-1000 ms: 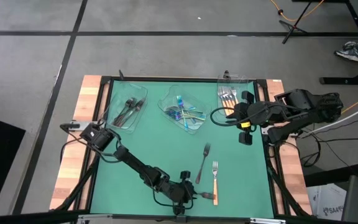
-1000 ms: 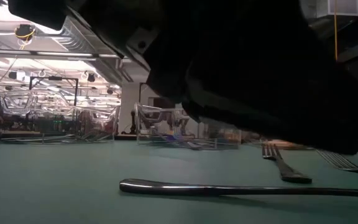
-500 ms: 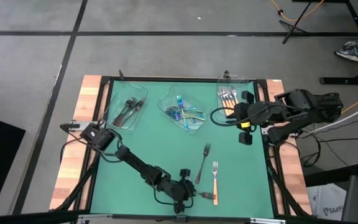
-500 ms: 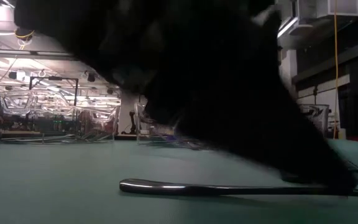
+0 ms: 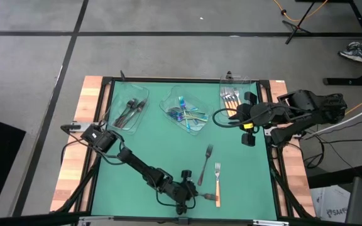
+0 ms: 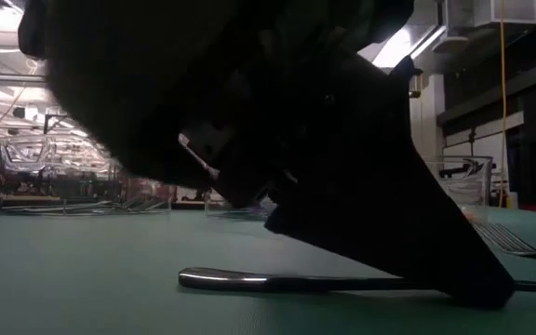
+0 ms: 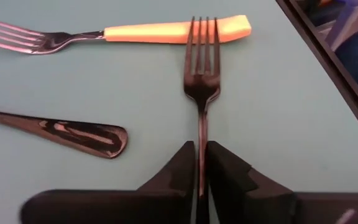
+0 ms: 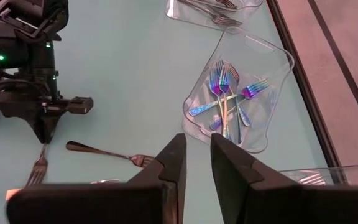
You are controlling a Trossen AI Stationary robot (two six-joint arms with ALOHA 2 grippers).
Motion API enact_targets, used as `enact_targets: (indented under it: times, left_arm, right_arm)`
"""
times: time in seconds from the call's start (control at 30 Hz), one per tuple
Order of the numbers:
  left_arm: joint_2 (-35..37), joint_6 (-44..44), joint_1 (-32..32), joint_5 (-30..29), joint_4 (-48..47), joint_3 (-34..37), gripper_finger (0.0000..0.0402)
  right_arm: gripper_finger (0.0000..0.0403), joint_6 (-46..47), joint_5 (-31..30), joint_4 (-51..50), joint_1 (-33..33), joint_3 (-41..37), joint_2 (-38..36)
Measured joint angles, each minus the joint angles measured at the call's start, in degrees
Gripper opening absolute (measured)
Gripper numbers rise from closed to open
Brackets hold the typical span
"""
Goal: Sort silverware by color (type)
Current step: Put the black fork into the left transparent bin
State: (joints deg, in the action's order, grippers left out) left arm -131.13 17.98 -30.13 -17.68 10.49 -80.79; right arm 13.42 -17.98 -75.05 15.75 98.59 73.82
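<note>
We record: left gripper (image 7: 199, 180) low at the mat's near edge, fingers clamped on the handle of a dark fork (image 7: 202, 74) lying flat, tines touching an orange-handled fork (image 7: 166, 31); another dark fork (image 5: 205, 163) just beside. Right gripper (image 8: 196, 165), fingers slightly apart, holds nothing near the tray of orange-handled forks (image 5: 231, 95). Iridescent forks (image 8: 225, 93) sit in the middle tray (image 8: 272, 56).

Overhead, table-level and two wrist cameras share the table (image 5: 168, 150)
</note>
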Motion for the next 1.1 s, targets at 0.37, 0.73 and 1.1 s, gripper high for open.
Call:
enact_targets:
  times: [0.37,0.73,1.1]
  left_arm:
    - [0.6,3.9,-0.3,-1.4,-0.8,0.1,0.0007]
    - [3.6,10.2,-0.3,-3.4,-1.4,0.2,0.0004]
    - [13.8,10.5,-0.3,-9.8,-17.1,0.2,0.0003]
  right_arm:
    - [0.0062,4.5,0.0,2.3,0.0,-9.9,-4.9]
    - [0.0062,7.5,0.9,9.4,0.0,-24.0,-10.9]
    - [0.0062,8.0,1.1,11.0,0.1,-28.7,-11.2]
